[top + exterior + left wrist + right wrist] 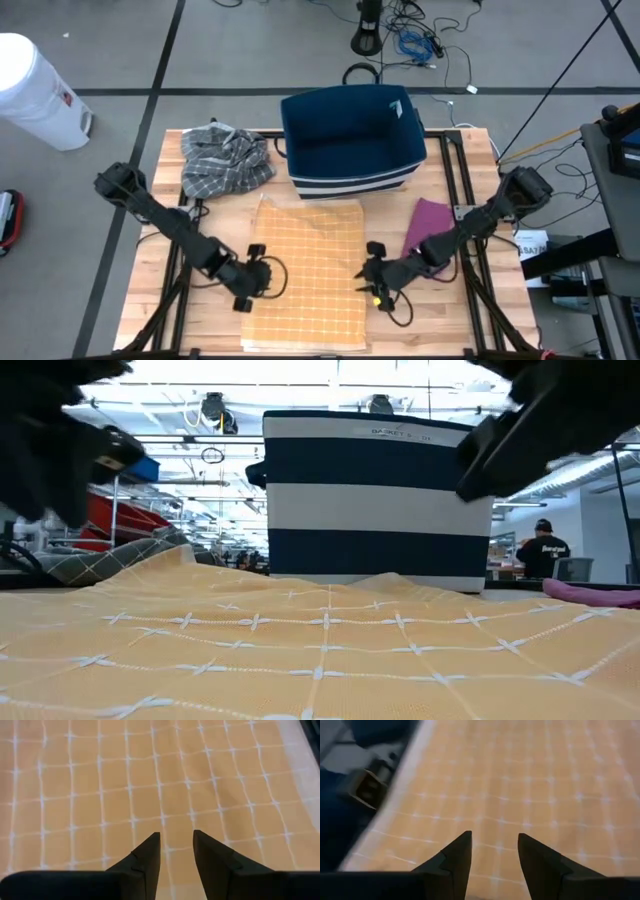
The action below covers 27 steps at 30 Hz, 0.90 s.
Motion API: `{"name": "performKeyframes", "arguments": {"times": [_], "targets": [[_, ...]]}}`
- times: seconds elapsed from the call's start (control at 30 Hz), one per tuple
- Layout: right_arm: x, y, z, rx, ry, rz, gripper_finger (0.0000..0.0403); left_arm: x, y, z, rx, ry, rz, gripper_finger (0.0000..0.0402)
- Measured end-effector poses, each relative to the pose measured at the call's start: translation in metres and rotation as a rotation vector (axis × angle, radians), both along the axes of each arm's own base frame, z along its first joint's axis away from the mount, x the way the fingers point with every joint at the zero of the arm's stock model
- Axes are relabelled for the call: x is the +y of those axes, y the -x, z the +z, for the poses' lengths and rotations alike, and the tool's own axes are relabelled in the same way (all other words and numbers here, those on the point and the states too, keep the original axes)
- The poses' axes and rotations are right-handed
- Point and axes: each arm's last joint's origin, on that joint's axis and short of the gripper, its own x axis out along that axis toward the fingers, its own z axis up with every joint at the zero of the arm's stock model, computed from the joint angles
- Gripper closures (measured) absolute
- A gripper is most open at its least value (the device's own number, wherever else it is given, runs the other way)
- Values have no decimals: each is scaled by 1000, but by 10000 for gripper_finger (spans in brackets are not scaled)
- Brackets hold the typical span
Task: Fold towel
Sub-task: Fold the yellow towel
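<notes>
Orange and cross-stitched in white, the towel (305, 265) lies flat on the wooden table (150, 300), in front of the navy striped basket (350, 135). Above its left edge hovers the left gripper (262, 276), fingers parted with only cloth showing between them — nothing pinched yet. Above the right edge the right gripper (376, 276) hovers level with it, likewise parted and empty (the 2 mirror each other). To do this step well, I judge both should close on the edges together, then lift evenly so the fold line stays straight.
</notes>
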Motion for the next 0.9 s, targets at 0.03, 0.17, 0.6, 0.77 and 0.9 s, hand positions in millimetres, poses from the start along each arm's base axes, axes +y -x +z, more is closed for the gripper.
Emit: {"name": "performKeyframes", "arguments": {"times": [0.03,0.17,0.6,0.77,0.9], "targets": [[4,0,0,-13,-9,6,255,-4,3,0,1,1,3,280],[15,-1,-7,-45,-16,17,255,-17,12,-2,-8,-3,-2,280],[28,-10,-42,15,-25,3,255,-34,18,-30,62,-65,-9,280],[40,-15,-45,17,5,42,255,-36,17,-33,53,-75,-10,279],[42,-15,-56,83,74,30,255,-39,19,-35,37,-95,-8,252]]}}
